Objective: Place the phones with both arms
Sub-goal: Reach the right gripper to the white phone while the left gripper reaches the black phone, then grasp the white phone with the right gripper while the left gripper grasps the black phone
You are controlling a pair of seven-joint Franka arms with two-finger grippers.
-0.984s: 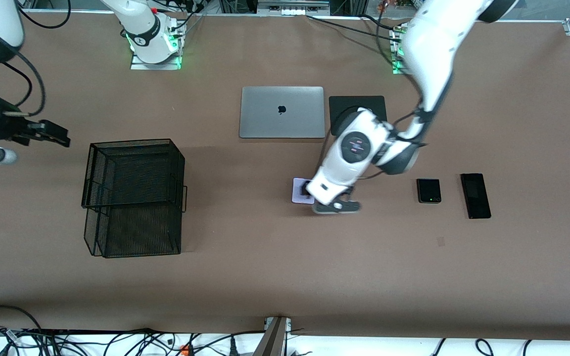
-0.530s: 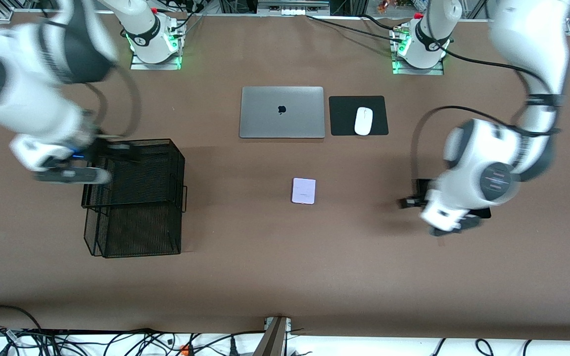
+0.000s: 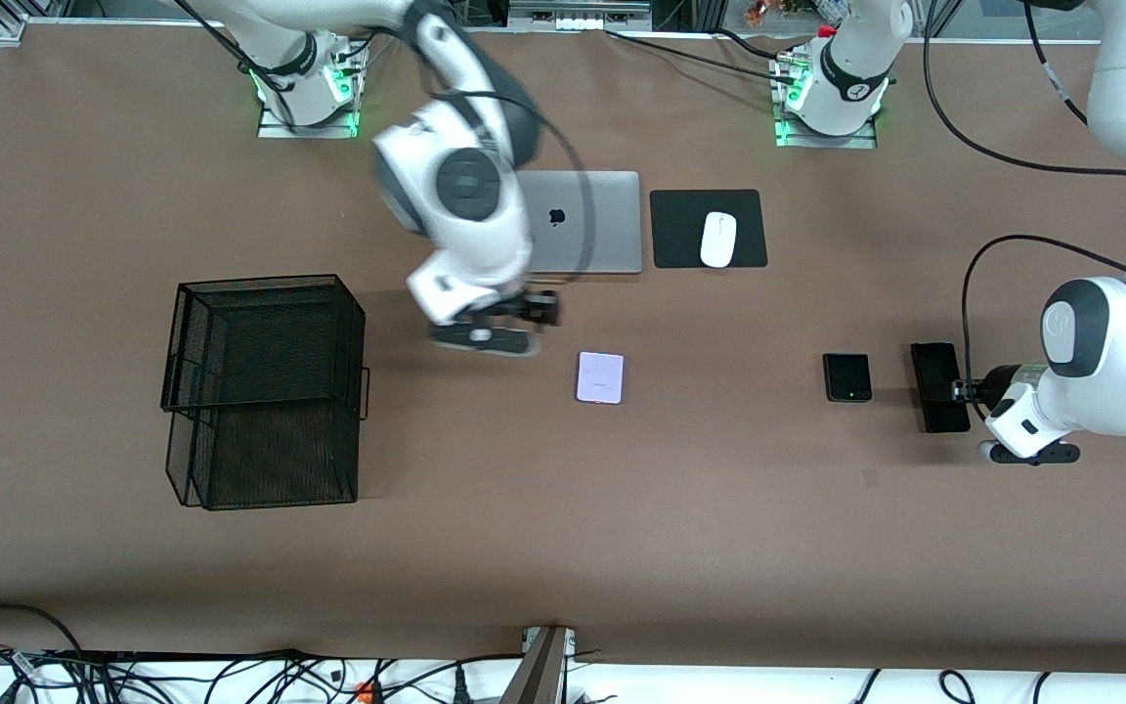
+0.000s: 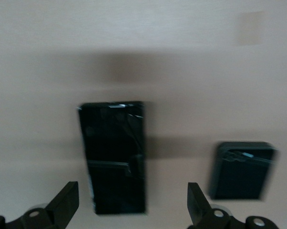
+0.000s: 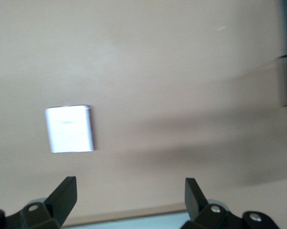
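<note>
Phones: all three lie flat on the desk, none lifted. The white-lavender phone (image 3: 600, 377) sits mid-desk; the small black phone (image 3: 847, 377) and the long black phone (image 3: 939, 386) lie side by side toward the left arm's edge.
Left gripper (image 3: 966, 391): fingers spread, empty, over the long black phone's outer edge.
Right gripper (image 3: 536, 315): fingers apart, empty, over bare desk between the laptop (image 3: 578, 222) and the white-lavender phone.
Risk: flat handsets offer little edge, so fingers closing may slide off or push one across the desk.
Wire basket (image 3: 265, 389): stacked black mesh trays near the right arm's edge; they look empty.
</note>
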